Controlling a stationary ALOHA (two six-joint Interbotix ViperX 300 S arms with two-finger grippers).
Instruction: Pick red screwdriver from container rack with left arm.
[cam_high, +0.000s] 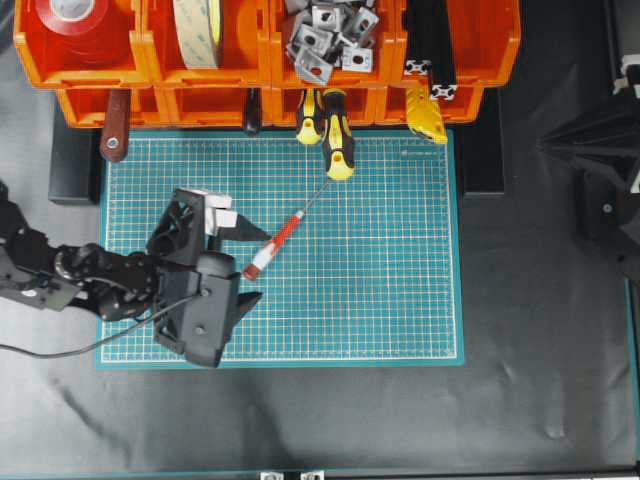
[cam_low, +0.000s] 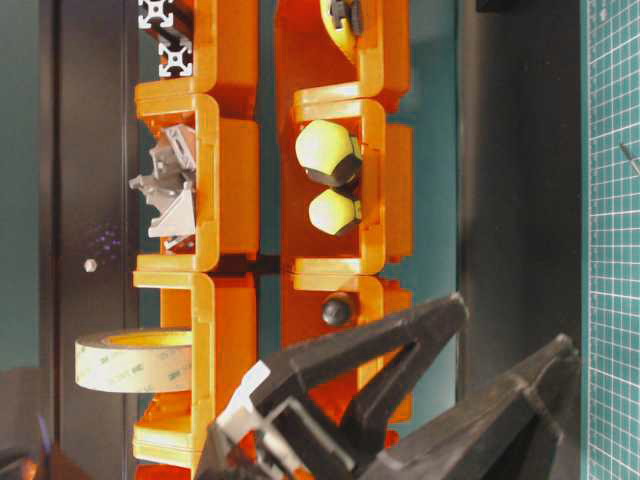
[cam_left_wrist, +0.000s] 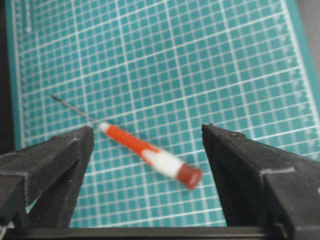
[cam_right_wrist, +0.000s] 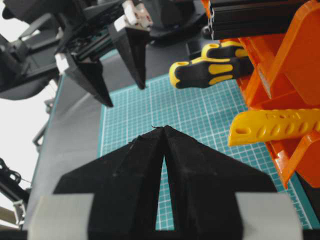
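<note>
The red screwdriver (cam_high: 275, 243) lies slanted on the green cutting mat (cam_high: 400, 280), its thin shaft pointing toward the container rack (cam_high: 200, 100) at the back. In the left wrist view the red screwdriver (cam_left_wrist: 150, 152) looks slightly blurred, its white band and red end nearest the camera. My left gripper (cam_high: 258, 268) is open well above the handle end. Its two black fingers stand wide apart, and the left gripper (cam_left_wrist: 148, 127) touches nothing. My right gripper (cam_right_wrist: 163, 127) is shut and empty, off to the right of the mat.
Two yellow-and-black screwdrivers (cam_high: 338, 140) stick out of the rack's lower bins over the mat's back edge. A maroon-handled tool (cam_high: 115, 125) and a yellow part (cam_high: 427, 113) also hang out. Upper bins hold tape rolls (cam_high: 200, 30) and metal brackets (cam_high: 330, 35).
</note>
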